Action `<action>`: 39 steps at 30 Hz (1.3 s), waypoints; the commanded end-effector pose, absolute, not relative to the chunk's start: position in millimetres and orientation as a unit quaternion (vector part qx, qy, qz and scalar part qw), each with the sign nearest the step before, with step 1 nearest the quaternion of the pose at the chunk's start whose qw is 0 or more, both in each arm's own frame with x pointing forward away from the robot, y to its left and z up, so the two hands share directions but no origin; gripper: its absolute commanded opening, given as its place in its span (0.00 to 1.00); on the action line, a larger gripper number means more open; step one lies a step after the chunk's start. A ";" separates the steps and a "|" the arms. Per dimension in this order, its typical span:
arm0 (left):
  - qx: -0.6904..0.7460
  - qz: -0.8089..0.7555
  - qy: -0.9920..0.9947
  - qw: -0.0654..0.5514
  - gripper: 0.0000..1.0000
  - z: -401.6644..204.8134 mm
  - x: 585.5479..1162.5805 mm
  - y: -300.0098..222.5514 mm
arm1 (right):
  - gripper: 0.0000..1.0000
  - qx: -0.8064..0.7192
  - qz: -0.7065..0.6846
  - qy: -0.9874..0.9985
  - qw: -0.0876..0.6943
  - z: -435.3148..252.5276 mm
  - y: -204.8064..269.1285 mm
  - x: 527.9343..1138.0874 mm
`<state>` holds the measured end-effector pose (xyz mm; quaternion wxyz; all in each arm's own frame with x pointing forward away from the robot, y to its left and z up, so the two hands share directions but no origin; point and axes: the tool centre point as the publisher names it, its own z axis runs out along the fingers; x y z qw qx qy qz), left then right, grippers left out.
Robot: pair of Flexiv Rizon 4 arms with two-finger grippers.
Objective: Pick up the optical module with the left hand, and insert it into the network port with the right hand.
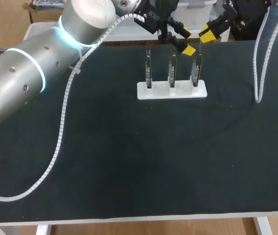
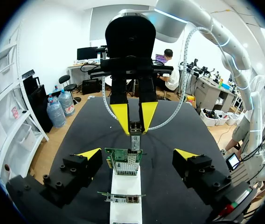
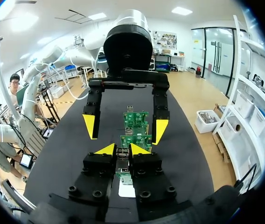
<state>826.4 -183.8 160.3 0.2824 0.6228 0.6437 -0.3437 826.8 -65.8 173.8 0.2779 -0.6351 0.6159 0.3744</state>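
The right claw (image 3: 122, 149) is pinched tight on the small optical module (image 2: 135, 128), holding it upright at the top edge of a green network card (image 2: 123, 162). The card stands in a white holder (image 2: 125, 189) on the dark table (image 1: 129, 156). Facing it, the left claw (image 2: 138, 153) is spread wide and holds nothing.

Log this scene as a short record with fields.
left pincer: open, straddling the card row
right pincer: shut on the optical module
optical module: upright, lower end at a green card's top edge; seating unclear
network cards: three, upright in a white holder
surface: black table
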 end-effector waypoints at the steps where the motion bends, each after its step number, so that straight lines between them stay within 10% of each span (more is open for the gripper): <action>1: 0.630 -0.356 0.637 0.264 1.00 161.3 836.3 -187.9 | 0.00 -0.689 0.545 0.472 0.069 174.6 -65.7 835.3; 39: 0.630 -0.356 0.637 0.264 1.00 161.3 836.3 -187.9 | 0.00 -0.686 0.544 0.478 0.063 166.6 -65.5 843.8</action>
